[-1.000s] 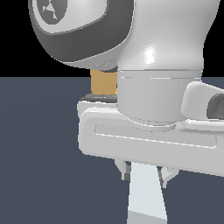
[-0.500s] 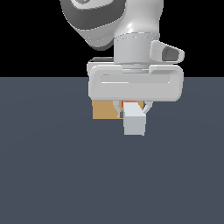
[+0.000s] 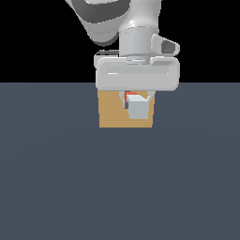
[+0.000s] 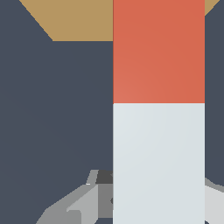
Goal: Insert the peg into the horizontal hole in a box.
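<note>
Readable text, labels, brands, numbers, signs: none found in either view. Box (image 3: 112,115): plain tan faces, no marking. Peg (image 4: 158,109): one orange-red half and one white half, no lettering or numbers. Hand (image 3: 137,104) and arm housing: smooth white and grey shells, no logo or label legible. Floor (image 3: 117,187): uniform dark blue-grey, unmarked.

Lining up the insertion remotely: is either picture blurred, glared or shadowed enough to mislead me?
Exterior view: sharp, flat lighting, no glare or cast shadows; the white wrist hides the plain tan box's upper edge. Wrist view: sharp but blocky, the long orange-red and white square peg fills much of it, hiding the fingers' grip.
</note>
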`<state>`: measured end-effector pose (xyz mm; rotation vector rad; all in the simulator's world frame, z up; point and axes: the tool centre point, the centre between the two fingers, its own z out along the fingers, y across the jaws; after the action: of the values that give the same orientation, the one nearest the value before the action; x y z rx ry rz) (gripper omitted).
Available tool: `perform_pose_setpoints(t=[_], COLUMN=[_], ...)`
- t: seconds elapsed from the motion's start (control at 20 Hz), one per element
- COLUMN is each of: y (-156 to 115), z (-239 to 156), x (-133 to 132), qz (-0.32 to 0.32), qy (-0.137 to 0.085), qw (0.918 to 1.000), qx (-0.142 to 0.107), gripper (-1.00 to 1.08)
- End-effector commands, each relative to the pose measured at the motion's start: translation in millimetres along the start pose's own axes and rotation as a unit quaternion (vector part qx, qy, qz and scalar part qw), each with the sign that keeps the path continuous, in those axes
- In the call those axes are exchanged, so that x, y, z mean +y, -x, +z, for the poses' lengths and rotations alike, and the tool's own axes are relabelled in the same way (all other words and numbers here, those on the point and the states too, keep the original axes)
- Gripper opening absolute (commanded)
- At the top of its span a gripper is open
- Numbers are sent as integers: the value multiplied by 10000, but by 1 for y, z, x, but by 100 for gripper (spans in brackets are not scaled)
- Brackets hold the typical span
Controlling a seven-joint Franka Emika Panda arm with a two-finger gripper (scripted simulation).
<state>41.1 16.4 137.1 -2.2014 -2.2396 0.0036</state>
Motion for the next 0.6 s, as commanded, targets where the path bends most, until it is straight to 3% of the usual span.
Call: perform_pose_setpoints(t=[0.0, 0.55], y=[0, 1], z=[-2, -1], x=[1, 1], qz=[5, 4], qy=[13, 6], qw=[10000, 10000], qx=[2, 5], gripper=[-100, -100])
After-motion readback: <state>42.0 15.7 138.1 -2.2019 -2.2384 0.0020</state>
